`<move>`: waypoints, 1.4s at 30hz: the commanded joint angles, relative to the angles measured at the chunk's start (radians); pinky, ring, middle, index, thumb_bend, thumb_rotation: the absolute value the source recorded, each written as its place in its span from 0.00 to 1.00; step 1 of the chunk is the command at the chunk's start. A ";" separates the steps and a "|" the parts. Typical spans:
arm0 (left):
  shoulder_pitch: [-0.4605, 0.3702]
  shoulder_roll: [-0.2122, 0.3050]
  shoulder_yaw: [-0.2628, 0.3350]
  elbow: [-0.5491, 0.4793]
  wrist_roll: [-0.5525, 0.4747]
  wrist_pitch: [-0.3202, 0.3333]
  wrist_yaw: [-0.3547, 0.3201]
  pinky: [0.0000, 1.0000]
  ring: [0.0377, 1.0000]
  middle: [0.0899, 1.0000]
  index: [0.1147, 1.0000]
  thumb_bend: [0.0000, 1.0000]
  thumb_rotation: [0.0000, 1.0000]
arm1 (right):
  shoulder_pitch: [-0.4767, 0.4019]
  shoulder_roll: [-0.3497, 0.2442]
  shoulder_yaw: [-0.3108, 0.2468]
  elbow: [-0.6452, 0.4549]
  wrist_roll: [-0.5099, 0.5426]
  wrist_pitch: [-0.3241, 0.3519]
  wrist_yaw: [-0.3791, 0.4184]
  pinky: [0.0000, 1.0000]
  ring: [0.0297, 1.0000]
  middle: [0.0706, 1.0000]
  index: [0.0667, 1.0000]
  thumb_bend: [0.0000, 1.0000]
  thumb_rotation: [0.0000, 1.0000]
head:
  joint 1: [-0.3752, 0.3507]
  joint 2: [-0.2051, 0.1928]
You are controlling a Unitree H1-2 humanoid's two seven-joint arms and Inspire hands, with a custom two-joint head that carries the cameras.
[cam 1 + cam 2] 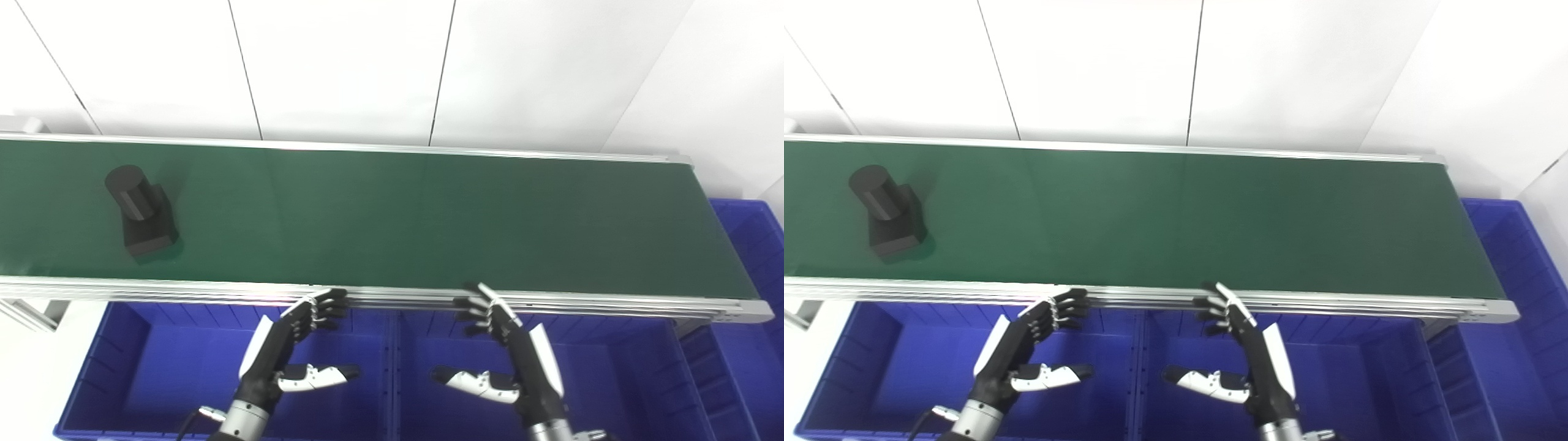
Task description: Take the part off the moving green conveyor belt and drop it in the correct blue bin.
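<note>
One black part [142,211] on the green conveyor belt [398,214], far left. Three blue bins: left bin [131,367] and middle bin [612,367] below the belt's near edge, right bin [750,245] past its right end. Left hand [288,346] and right hand [508,346] both released, fingers spread, over the near bins.

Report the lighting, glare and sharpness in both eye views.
Left eye view: even, soft light; the black part throws only a faint shadow on the green belt, with a mild sheen near mid-belt. Right eye view: the same, the white wall bright, near washed out. The left hand looks fairly sharp, the right hand shows some motion blur.
</note>
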 commanded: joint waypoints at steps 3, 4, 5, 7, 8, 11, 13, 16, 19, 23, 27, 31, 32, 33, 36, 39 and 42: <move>-0.028 -0.009 -0.044 0.001 0.040 -0.034 0.076 0.65 0.68 0.71 0.73 0.80 0.24 | -0.063 -0.015 -0.014 -0.119 0.018 0.014 0.026 0.59 0.69 0.76 0.86 0.79 0.38 | 0.072 -0.030; -0.032 -0.010 -0.060 0.006 0.051 -0.034 0.100 0.64 0.68 0.70 0.72 0.80 0.25 | -0.081 -0.019 -0.018 -0.134 0.024 0.024 0.032 0.59 0.69 0.75 0.85 0.79 0.39 | 0.098 -0.044; -0.036 -0.009 -0.075 0.009 0.061 -0.034 0.123 0.64 0.68 0.70 0.72 0.80 0.25 | -0.099 -0.021 -0.020 -0.146 0.035 0.038 0.039 0.59 0.69 0.75 0.85 0.79 0.39 | 0.098 -0.044; -0.044 -0.003 -0.111 0.018 0.080 -0.034 0.175 0.63 0.68 0.70 0.72 0.80 0.25 | -0.134 -0.027 -0.024 -0.158 0.048 0.058 0.054 0.60 0.70 0.75 0.86 0.80 0.39 | 0.114 -0.054; -0.048 0.000 -0.129 0.023 0.087 -0.034 0.199 0.63 0.68 0.70 0.71 0.80 0.25 | -0.154 -0.031 -0.024 -0.160 0.051 0.064 0.061 0.61 0.70 0.75 0.85 0.80 0.39 | 0.126 -0.063; -0.063 0.013 -0.178 0.033 0.101 -0.034 0.259 0.63 0.67 0.70 0.72 0.80 0.25 | -0.208 -0.033 -0.024 -0.168 0.051 0.087 0.079 0.61 0.70 0.75 0.85 0.80 0.38 | 0.132 -0.075; -0.076 0.024 -0.214 0.040 0.112 -0.034 0.306 0.63 0.67 0.70 0.72 0.79 0.25 | -0.243 -0.024 -0.022 -0.176 0.045 0.111 0.086 0.60 0.69 0.74 0.84 0.81 0.37 | 0.134 -0.084; -0.093 0.041 -0.265 0.051 0.122 -0.034 0.369 0.63 0.66 0.70 0.73 0.78 0.25 | -0.290 -0.014 -0.017 -0.189 0.022 0.157 0.098 0.60 0.69 0.74 0.84 0.81 0.37 | 0.133 -0.094; -0.112 0.060 -0.314 0.066 0.135 -0.034 0.429 0.63 0.66 0.70 0.73 0.78 0.26 | -0.341 -0.010 -0.007 -0.200 -0.015 0.218 0.117 0.60 0.70 0.75 0.85 0.80 0.36 | 0.132 -0.103; -0.139 0.086 -0.385 0.080 0.162 -0.034 0.524 0.62 0.65 0.70 0.73 0.78 0.28 | -0.400 -0.005 0.004 -0.199 -0.049 0.297 0.140 0.62 0.72 0.77 0.86 0.80 0.38 | 0.133 -0.111; -0.158 0.110 -0.442 0.077 0.178 -0.034 0.599 0.61 0.65 0.70 0.72 0.80 0.29 | -0.471 -0.011 0.018 -0.171 -0.063 0.355 0.174 0.66 0.74 0.79 0.87 0.79 0.39 | 0.135 -0.118; -0.173 0.132 -0.483 0.074 0.188 -0.034 0.654 0.63 0.66 0.70 0.72 0.81 0.31 | -0.542 -0.004 0.029 -0.144 -0.077 0.414 0.198 0.66 0.74 0.80 0.88 0.79 0.38 | 0.135 -0.123; -0.177 0.138 -0.494 0.074 0.191 -0.034 0.668 0.63 0.67 0.70 0.72 0.81 0.32 | -0.560 -0.001 0.035 -0.133 -0.082 0.427 0.202 0.66 0.74 0.81 0.88 0.79 0.37 | 0.132 -0.128; -0.180 0.141 -0.502 0.074 0.194 -0.034 0.681 0.64 0.67 0.70 0.72 0.81 0.32 | -0.577 0.001 0.041 -0.122 -0.089 0.437 0.206 0.66 0.74 0.81 0.88 0.80 0.37 | 0.130 -0.129; -0.185 0.148 -0.521 0.076 0.194 -0.034 0.708 0.64 0.67 0.69 0.71 0.82 0.33 | -0.619 0.000 0.062 -0.097 -0.107 0.470 0.219 0.66 0.75 0.81 0.88 0.80 0.38 | 0.130 -0.134; -0.190 0.149 -0.541 0.076 0.190 -0.034 0.736 0.63 0.66 0.68 0.70 0.83 0.33 | -0.672 0.002 0.092 -0.053 -0.141 0.489 0.226 0.63 0.74 0.80 0.88 0.82 0.41 | 0.128 -0.137; -0.193 0.152 -0.556 0.075 0.196 -0.034 0.756 0.61 0.64 0.67 0.69 0.83 0.33 | -0.711 0.009 0.116 -0.003 -0.160 0.482 0.227 0.66 0.76 0.79 0.88 0.83 0.43 | 0.124 -0.140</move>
